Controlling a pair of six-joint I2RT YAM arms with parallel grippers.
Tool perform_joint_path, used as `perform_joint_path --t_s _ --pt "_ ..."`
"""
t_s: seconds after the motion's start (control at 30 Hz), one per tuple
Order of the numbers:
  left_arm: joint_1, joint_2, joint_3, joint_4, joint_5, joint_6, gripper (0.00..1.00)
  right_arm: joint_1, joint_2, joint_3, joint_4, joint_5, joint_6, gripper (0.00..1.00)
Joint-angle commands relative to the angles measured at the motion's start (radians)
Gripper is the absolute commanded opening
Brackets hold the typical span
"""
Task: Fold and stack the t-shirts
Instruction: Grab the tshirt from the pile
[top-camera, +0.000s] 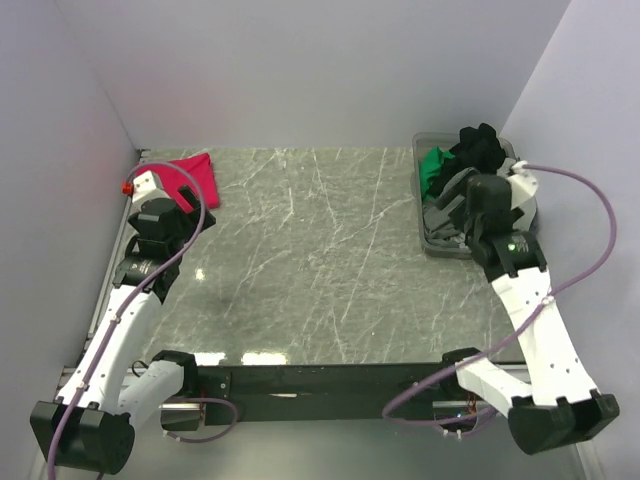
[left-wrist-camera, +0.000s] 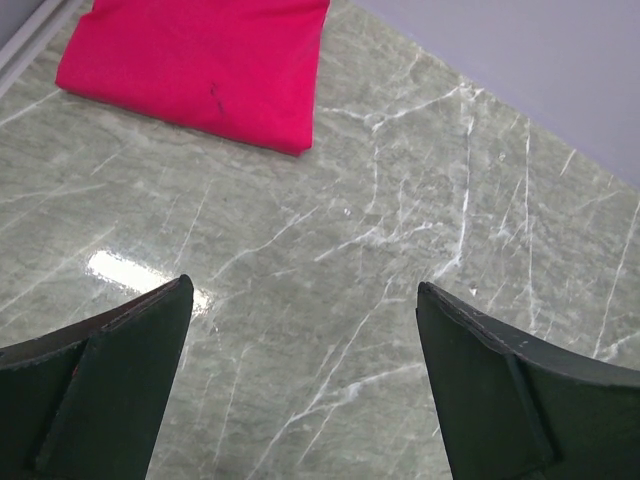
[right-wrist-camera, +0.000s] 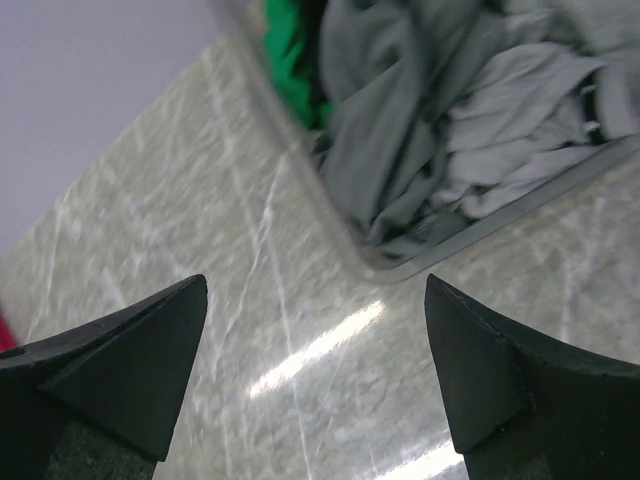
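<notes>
Folded and set at the far left corner of the tabletop (top-camera: 300, 250): one red shirt (left-wrist-camera: 200, 70). Heaped in the tub (top-camera: 430, 240) at far right: unfolded shirts (right-wrist-camera: 420, 130). Left tool (left-wrist-camera: 302, 290) and right tool (right-wrist-camera: 315, 285) spread wide, empty. Most of the job seemingly ahead.

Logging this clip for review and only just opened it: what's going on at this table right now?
Nothing is being held at this moment. The left gripper is open above the bare table, just short of a folded red shirt lying in the far left corner. The right gripper is open too, close to a corner of the clear tub at the far right, which holds a crumpled heap of shirts in grey, green and black. One shirt is folded; the rest wait in the tub.
</notes>
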Motion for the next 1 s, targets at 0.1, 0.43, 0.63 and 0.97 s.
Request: perform_joint_path --t_s 0.1,0.43,0.63,0.97 --pt "-0.005 -0.032 -0.036 0.006 0.021 -0.016 0.99 -0.149 0.147 0.12 -0.096 -0.09 -0.049 0.95" --pt "-0.005 -0.035 -0.007 -0.042 0.001 0.004 0.99 -0.255 0.421 0.142 -0.053 -0.259 -0.089 0.81" --pt "-0.005 -0.046 -0.015 -0.05 -0.008 0.003 0.99 -0.255 0.558 0.156 -0.033 -0.256 -0.112 0.78" --pt "-0.005 -0.061 -0.022 -0.076 -0.019 0.007 1.0 -0.255 0.772 0.243 0.003 -0.211 -0.159 0.73"
